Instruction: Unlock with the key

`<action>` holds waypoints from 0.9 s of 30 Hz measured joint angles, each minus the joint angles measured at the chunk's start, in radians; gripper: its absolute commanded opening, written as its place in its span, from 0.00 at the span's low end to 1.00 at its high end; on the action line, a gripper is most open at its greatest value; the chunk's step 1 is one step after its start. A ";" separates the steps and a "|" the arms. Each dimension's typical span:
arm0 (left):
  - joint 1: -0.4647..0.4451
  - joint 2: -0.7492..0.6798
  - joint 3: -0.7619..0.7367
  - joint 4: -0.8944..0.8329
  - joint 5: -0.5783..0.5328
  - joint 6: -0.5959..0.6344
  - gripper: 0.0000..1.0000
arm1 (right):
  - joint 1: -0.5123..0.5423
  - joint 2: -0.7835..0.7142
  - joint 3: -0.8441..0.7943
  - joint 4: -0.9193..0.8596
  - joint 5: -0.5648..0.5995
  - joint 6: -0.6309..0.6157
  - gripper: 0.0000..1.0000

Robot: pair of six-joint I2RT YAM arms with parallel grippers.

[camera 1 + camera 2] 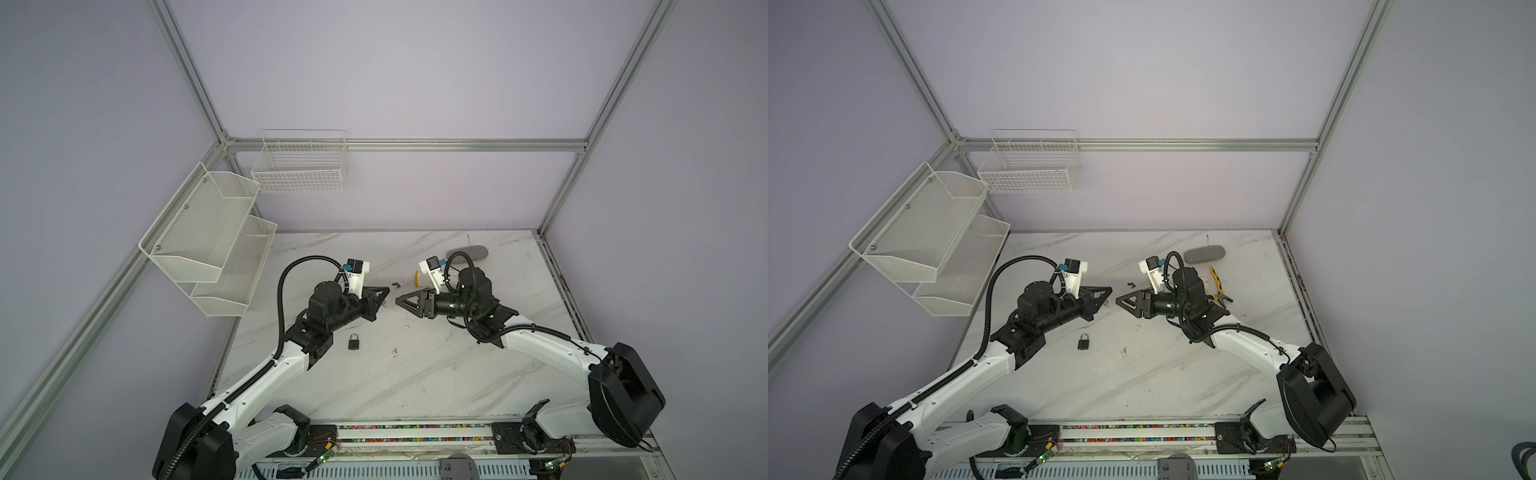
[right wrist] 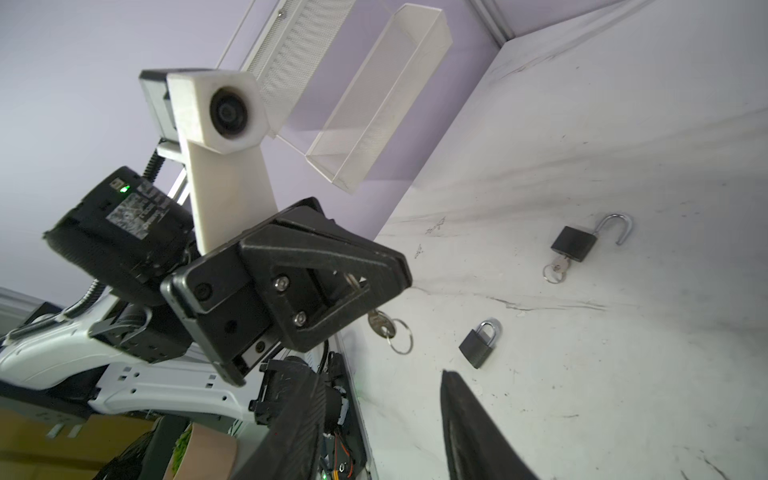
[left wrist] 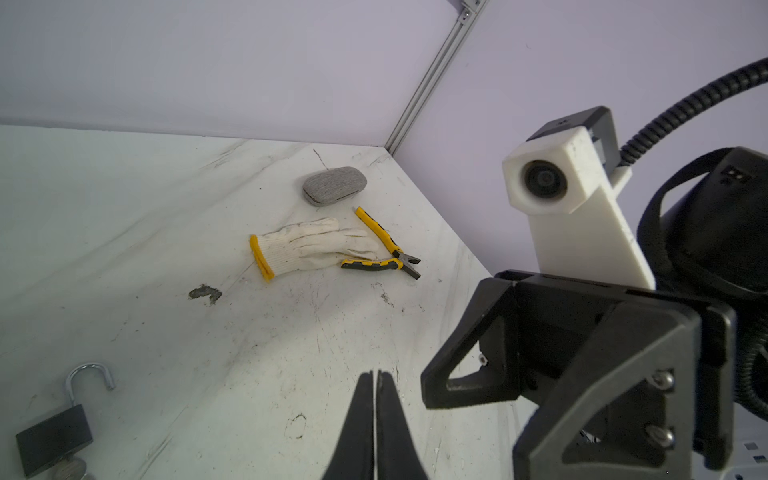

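Note:
My left gripper (image 1: 387,291) is shut on the key (image 2: 376,322). The key's blade is pinched between the fingers and its ring hangs below them. In the left wrist view the left gripper (image 3: 376,374) shows its fingers pressed together. My right gripper (image 1: 398,300) faces it tip to tip, a short gap away, and in its own view it (image 2: 370,370) stands open and empty. A closed black padlock (image 1: 354,341) lies on the table near the left arm. A second padlock (image 2: 575,245), shackle swung open with a key in it, lies farther off.
A white work glove (image 3: 316,247), yellow-handled pliers (image 3: 386,249) and a grey pouch (image 3: 334,185) lie at the back right of the marble table (image 1: 415,374). White mesh shelves (image 1: 208,232) and a wire basket (image 1: 299,166) hang on the walls at the left.

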 measured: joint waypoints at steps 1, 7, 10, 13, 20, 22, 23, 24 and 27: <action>0.000 0.005 0.002 0.009 0.015 0.003 0.00 | 0.000 0.005 -0.005 0.019 -0.012 0.003 0.47; 0.000 0.018 0.010 0.067 0.082 0.005 0.00 | 0.000 0.036 -0.011 0.109 -0.042 0.016 0.43; 0.000 0.018 0.011 0.096 0.116 0.004 0.00 | 0.000 0.042 -0.011 0.146 -0.045 0.023 0.39; 0.000 0.018 0.016 0.111 0.139 0.004 0.00 | 0.000 0.051 -0.014 0.195 -0.056 0.041 0.37; 0.000 0.024 0.030 0.132 0.179 0.001 0.00 | 0.000 0.064 -0.028 0.284 -0.089 0.083 0.29; 0.000 0.028 0.035 0.134 0.186 0.001 0.00 | 0.000 0.074 -0.032 0.315 -0.101 0.098 0.28; 0.000 0.030 0.037 0.137 0.189 0.001 0.00 | 0.000 0.078 -0.033 0.327 -0.105 0.105 0.27; 0.001 0.031 0.038 0.139 0.191 0.000 0.00 | 0.000 0.084 -0.033 0.336 -0.108 0.113 0.27; 0.001 0.035 0.040 0.154 0.198 -0.007 0.00 | 0.000 0.098 -0.033 0.368 -0.123 0.128 0.25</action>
